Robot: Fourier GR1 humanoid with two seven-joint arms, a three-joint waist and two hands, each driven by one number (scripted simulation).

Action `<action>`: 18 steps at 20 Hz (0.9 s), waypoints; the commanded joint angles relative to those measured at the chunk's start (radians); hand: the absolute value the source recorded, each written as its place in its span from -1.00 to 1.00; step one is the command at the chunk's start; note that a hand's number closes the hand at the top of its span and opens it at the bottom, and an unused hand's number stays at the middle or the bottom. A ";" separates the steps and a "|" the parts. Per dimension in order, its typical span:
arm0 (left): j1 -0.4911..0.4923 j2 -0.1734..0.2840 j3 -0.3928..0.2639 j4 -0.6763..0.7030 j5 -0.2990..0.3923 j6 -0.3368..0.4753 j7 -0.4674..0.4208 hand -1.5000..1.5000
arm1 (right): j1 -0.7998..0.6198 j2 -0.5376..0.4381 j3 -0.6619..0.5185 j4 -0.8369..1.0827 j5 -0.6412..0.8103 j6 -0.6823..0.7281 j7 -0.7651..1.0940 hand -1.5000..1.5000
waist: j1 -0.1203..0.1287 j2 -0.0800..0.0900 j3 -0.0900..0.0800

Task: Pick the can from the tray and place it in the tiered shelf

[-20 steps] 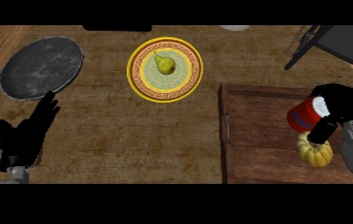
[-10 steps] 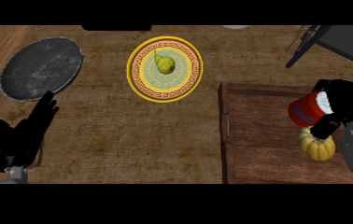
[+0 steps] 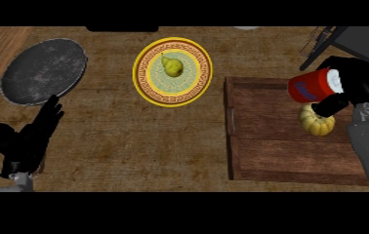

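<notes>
A red can [image 3: 311,86] with a white end and a blue label hangs tilted above the far right part of the wooden tray [image 3: 277,152]. My right hand [image 3: 349,84] is shut on the can from the right, thumb curled below it. A dark tiered shelf [image 3: 338,42] shows only partly at the top right corner, just behind the hand. At the lower left edge my left hand [image 3: 32,140] rests open with fingers up.
A small yellow pumpkin [image 3: 317,120] sits on the tray right under the can. A yellow-rimmed plate [image 3: 146,82] holding a pear [image 3: 172,67] lies at centre top. A dark round pan [image 3: 42,70] lies at the far left.
My right hand has moved the can up the picture, and the pumpkin has moved up with it. The left hand has stayed still.
</notes>
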 commanded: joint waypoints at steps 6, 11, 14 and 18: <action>0.067 -0.015 -0.010 -0.082 -0.014 -0.003 0.018 0.00 | -0.044 0.052 -0.171 -0.313 -0.175 0.111 0.208 1.00 | -0.009 -0.007 0.001; 0.022 -0.016 0.020 0.014 -0.006 -0.015 -0.032 0.00 | -0.082 0.049 -0.302 -0.509 -0.311 0.163 0.330 1.00 | -0.021 -0.005 0.000; -0.022 -0.003 0.036 0.058 -0.012 -0.017 -0.026 0.00 | -0.084 0.010 -0.354 -0.634 -0.368 0.217 0.393 1.00 | -0.022 -0.003 0.000; 0.015 -0.016 0.032 -0.017 -0.013 -0.013 -0.008 0.00 | -0.247 -0.073 -0.399 -0.607 -0.420 0.266 0.520 1.00 | -0.003 -0.003 0.000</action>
